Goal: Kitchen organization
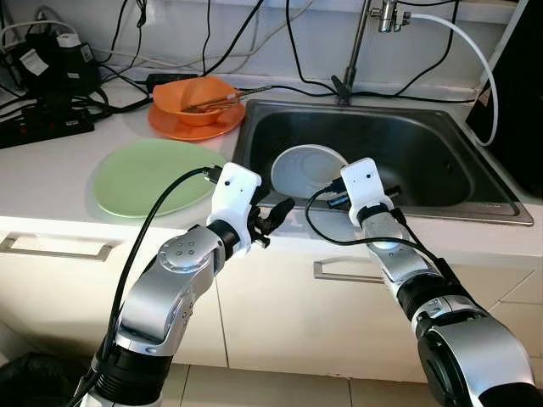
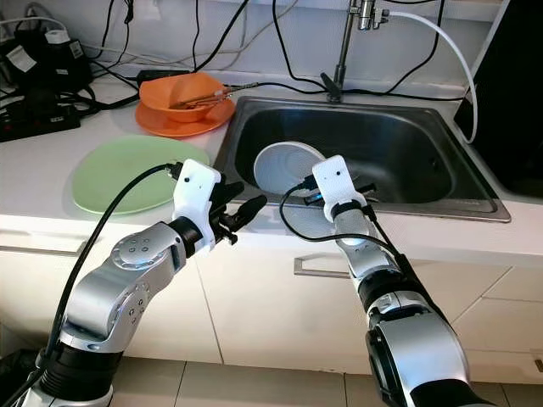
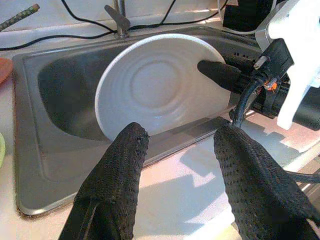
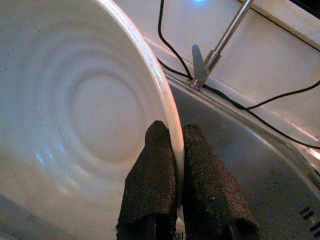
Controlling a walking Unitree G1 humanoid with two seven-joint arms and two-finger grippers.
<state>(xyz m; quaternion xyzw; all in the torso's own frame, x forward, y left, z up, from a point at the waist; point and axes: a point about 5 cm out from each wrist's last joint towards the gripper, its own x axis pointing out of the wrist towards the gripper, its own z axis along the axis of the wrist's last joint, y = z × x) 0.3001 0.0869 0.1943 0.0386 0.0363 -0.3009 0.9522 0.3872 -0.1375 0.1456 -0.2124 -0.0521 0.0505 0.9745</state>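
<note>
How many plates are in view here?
3: a white ribbed plate held on edge in the steel sink by the right gripper, a green plate on the counter, an orange plate under an orange bowl.

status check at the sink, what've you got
Right gripper shut on white plate rim, plate tilted up in sink. Left gripper open, at the sink's front edge facing the plate. Nothing between them.

The robot has two shiny silver arms with round joints. Each wrist wears a white box. A black cable loops from each box. The left gripper (image 1: 273, 217) and right gripper (image 4: 172, 192) have bumpy black fingers (image 3: 117, 185).
</note>
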